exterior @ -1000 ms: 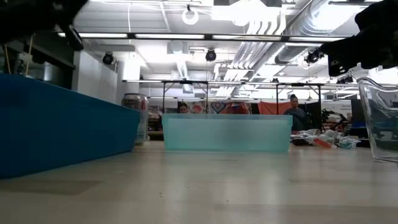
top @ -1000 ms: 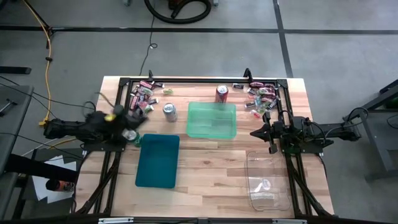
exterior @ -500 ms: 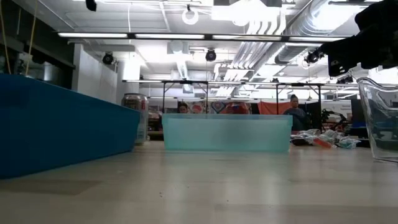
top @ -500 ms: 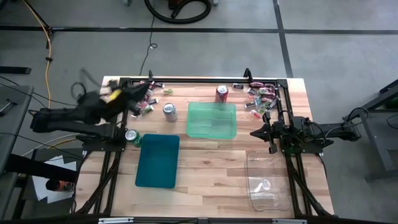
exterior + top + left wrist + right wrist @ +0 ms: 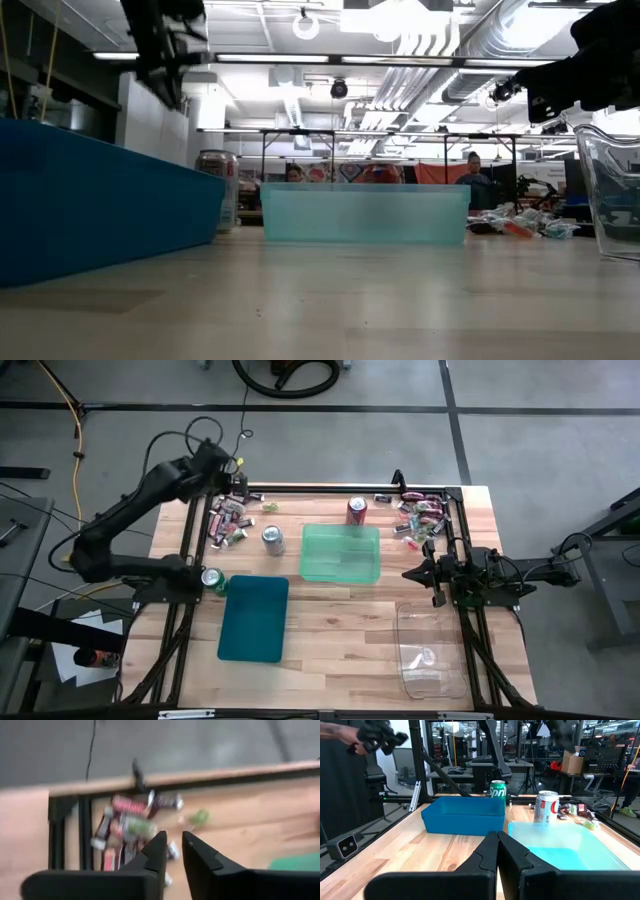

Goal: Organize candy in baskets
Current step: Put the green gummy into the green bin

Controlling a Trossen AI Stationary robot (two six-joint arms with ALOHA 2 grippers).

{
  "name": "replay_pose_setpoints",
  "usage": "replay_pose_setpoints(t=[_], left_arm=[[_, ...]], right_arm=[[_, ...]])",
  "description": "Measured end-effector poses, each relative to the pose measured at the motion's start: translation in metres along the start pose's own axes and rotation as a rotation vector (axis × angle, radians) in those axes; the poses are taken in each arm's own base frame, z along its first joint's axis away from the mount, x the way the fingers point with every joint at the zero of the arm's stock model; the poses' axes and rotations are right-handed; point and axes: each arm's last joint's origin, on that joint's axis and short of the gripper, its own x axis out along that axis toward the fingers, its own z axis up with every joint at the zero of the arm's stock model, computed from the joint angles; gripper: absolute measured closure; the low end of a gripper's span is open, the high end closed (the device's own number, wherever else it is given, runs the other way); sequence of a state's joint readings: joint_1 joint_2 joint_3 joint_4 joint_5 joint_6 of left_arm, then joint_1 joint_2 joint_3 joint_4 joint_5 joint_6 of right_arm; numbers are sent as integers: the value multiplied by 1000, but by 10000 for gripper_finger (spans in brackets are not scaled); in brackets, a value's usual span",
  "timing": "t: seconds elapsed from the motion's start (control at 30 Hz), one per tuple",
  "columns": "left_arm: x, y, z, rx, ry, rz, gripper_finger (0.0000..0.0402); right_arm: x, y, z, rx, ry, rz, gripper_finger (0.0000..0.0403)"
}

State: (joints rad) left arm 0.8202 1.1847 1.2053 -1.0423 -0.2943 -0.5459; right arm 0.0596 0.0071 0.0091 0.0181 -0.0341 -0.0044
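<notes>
Our left gripper (image 5: 236, 472) has swung to the upper-left pile of small wrapped candies (image 5: 228, 518), fingers slightly parted and empty, ready to pick; our right gripper (image 5: 410, 574) waits clenched.

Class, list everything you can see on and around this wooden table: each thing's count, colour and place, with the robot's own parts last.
Dark teal plastic basket: one, near left of the table.
Translucent light green basket: one, table centre.
Clear plastic basket: one, near right corner.
Wrapped candy, left pile: many, red, pink and dark, far left corner.
Wrapped candy, right pile: many, mixed bright, far right corner.
Soda cans: three; red behind the green basket, silver to its left, green by the teal basket.
Left gripper: slightly parted, above the left pile.
Right gripper: shut, right of the green basket.
</notes>
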Motion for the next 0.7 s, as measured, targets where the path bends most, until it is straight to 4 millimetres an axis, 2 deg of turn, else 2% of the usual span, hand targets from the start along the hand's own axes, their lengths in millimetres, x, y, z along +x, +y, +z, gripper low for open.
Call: replay_pose_setpoints(t=[0.13, 0.4, 0.53, 0.7], left_arm=[[28, 1, 3, 7, 131, 69, 306], [71, -13, 0, 105, 345, 28, 215], [85, -15, -20, 143, 422, 38, 188], [107, -10, -53, 135, 498, 5, 183]], right_arm=[[0, 0, 0, 0, 0, -1, 402], [0, 0, 0, 0, 0, 0, 402], [0, 0, 0, 0, 0, 0, 402], [0, 0, 0, 0, 0, 0, 402]])
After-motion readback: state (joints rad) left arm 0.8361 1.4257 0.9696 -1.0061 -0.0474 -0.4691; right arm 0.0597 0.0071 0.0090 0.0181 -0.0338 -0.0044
